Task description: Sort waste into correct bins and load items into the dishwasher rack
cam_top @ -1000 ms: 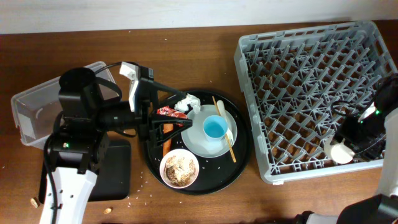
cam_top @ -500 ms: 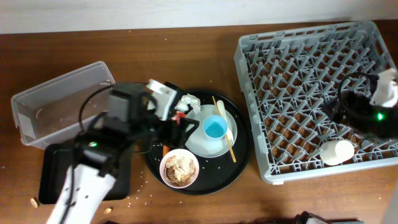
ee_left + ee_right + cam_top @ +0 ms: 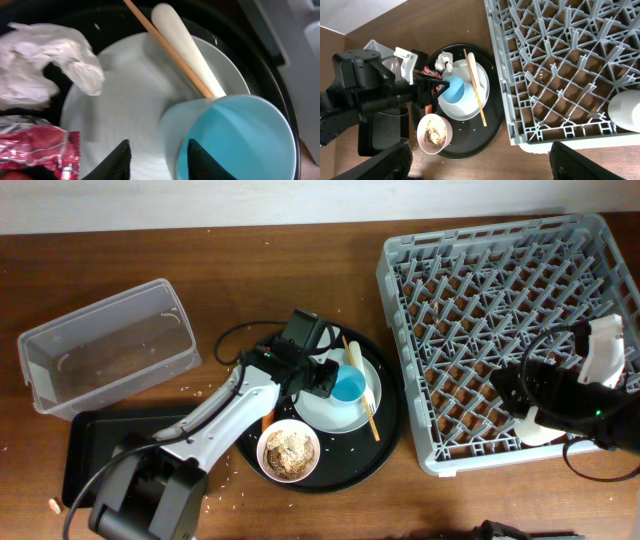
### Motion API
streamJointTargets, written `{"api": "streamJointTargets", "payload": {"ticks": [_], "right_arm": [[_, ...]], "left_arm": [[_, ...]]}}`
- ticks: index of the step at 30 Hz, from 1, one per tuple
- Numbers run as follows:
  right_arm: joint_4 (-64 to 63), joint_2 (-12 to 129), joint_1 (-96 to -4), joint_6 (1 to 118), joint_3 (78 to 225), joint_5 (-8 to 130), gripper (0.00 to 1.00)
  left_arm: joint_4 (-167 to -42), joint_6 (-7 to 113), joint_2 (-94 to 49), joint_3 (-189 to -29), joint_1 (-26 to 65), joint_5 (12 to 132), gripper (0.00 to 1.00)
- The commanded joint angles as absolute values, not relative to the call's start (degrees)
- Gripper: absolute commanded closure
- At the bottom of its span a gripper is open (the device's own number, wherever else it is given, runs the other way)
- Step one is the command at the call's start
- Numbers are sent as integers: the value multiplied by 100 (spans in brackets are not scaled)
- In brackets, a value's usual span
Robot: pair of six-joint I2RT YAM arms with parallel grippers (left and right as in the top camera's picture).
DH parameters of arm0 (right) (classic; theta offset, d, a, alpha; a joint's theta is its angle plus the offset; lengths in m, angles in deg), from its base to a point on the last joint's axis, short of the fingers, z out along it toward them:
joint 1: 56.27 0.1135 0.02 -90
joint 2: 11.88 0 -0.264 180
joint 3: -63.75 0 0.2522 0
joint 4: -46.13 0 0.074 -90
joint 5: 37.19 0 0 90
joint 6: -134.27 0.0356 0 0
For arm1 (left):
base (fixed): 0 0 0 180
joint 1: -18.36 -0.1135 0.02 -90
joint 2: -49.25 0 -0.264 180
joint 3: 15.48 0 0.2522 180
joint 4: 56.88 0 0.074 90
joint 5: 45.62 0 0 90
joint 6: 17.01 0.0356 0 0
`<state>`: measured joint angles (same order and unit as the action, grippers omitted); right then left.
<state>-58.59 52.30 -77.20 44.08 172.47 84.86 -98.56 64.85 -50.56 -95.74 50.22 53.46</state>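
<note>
The light-blue cup (image 3: 240, 140) (image 3: 347, 385) stands on the pale plate (image 3: 125, 100). My left gripper (image 3: 159, 161) is open and straddles the cup's rim, one finger inside and one outside over the plate, with a gap left to the wall. Beside it lie a chopstick (image 3: 165, 50), a pale spoon (image 3: 185, 50), the white tissue (image 3: 45, 55) and the red wrapper (image 3: 35, 150). My right gripper (image 3: 479, 145) hangs wide open and empty, high over the rack's (image 3: 500, 280) front edge. The white cup (image 3: 625, 110) lies in the rack.
A bowl of brownish scraps (image 3: 290, 450) sits on the round black tray (image 3: 385, 440). The clear tub (image 3: 40, 370) and the shallow black tray (image 3: 100, 450) are at the left. Rice grains dot the wood.
My left arm swung from near the tub onto the plate and its jaws narrowed round the blue cup's rim. My right gripper opened, left the white cup in the rack and rose.
</note>
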Motion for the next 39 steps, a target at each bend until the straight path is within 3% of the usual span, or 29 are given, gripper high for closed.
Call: {"api": "streamJointTargets", "payload": {"ticks": [1,7,10,12,15,19,21,23,28,30,31,32,33,34,39], "right_arm": [[-5894,5260,-7681,4382,17227,8558,13],[-6045,5260,-7681,4295,17227,8538,13],[-6178,5260,-7676,3748,17225,9070,13],[-6122,5260,-7346,3451,17218,10009,14],[-5245,5263,-6304,3359,17216,10868,16],[-3940,5628,-4811,3956,17218,10951,20],[-3807,5846,-4181,3692,17218,11155,20],[-3805,5872,-3622,3506,17218,11059,27],[-3615,5853,-3442,3399,17221,11072,34],[-3571,5765,-3451,3396,17223,11065,42],[-3553,5676,-3453,3399,17225,10991,45],[-3551,5560,-3460,3405,17225,10790,46],[-3553,5396,-3458,3431,17225,10571,47],[-3549,5274,-3460,3619,17231,10294,47],[-3820,4467,-3460,5984,17236,6195,47]], "left_arm": [[-9762,6485,-5156,-9574,5094,5401,97],[-10770,6489,-4039,-10243,4440,5838,100],[-10639,6489,-3217,-10243,3592,8282,100],[-9789,6465,-2951,-10243,2847,11116,100],[-8997,6380,-2951,-10243,2889,13018,100],[-8147,6317,-2695,-10243,3210,13320,100],[-7784,6319,-2396,-10243,3208,13311,100],[-7564,6317,-2275,-10243,3208,13289,100],[-7531,6319,-2275,-10243,3208,13291,100],[-7531,6319,-2275,-10243,3208,13289,99],[-7531,6319,-2275,-10243,3208,13289,83],[-7531,6319,-2275,-10243,3208,13289,52],[-7531,6319,-2275,-10243,3208,13289,33],[-7520,6319,-2275,-10243,3208,13291,1],[-7496,6314,-2275,-10243,3208,13269,1]]}}
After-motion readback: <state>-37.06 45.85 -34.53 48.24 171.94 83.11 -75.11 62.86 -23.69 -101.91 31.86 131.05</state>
